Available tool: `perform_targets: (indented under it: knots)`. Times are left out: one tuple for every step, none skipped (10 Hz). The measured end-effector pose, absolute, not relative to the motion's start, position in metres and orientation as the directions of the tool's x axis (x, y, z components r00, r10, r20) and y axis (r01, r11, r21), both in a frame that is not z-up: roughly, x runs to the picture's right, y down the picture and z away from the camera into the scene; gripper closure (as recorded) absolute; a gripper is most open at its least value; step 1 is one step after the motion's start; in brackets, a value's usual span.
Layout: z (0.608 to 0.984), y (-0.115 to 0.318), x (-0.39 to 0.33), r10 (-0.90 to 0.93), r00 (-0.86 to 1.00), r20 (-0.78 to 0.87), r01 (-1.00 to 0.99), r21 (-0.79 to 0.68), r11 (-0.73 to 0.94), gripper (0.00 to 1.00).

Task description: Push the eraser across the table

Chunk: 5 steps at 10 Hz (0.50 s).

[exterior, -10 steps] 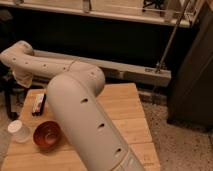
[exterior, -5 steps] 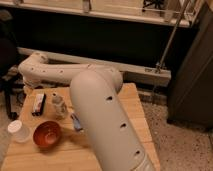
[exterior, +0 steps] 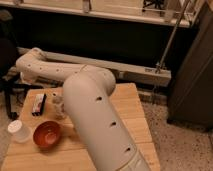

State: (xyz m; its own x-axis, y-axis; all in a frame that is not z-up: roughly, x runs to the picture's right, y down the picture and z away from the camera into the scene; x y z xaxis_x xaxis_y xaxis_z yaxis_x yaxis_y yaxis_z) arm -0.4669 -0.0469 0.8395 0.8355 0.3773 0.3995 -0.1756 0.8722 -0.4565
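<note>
The eraser [exterior: 39, 102], a small flat dark-sided block with a white and reddish face, lies near the far left corner of the light wooden table [exterior: 127, 112]. My big white arm [exterior: 92, 110] rises from the bottom of the view and bends left to a wrist [exterior: 30, 62] above the eraser's corner. The gripper is hidden behind the arm, at its far left end near the table's far left corner, and it is shut. Nothing visibly touches the eraser.
A small clear bottle [exterior: 59, 105] stands just right of the eraser. A reddish bowl [exterior: 47, 134] and a white cup [exterior: 19, 131] sit at the front left. A dark chair [exterior: 7, 82] stands at the left, and a dark cabinet [exterior: 192, 85] at the right.
The arm's wrist has swung right from the left edge, uncovering the small bottle. Eraser, bowl and cup have not moved.
</note>
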Motion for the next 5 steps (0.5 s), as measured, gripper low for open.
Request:
perform_targets:
  knots:
    - [0.843,-0.036,-0.481,0.359,0.837,0.414,-0.137,-0.476,0.869,1.00]
    - [0.845,-0.027,-0.491,0.345,0.839,0.421,-0.111,-0.489,0.865,1.00]
    - [0.848,-0.015,-0.500,0.325,0.845,0.425,-0.078,-0.504,0.860,1.00]
    - [0.853,-0.002,-0.507,0.293,0.857,0.423,-0.036,-0.520,0.853,1.00]
    - [0.857,0.006,-0.508,0.268,0.869,0.416,-0.008,-0.529,0.848,1.00]
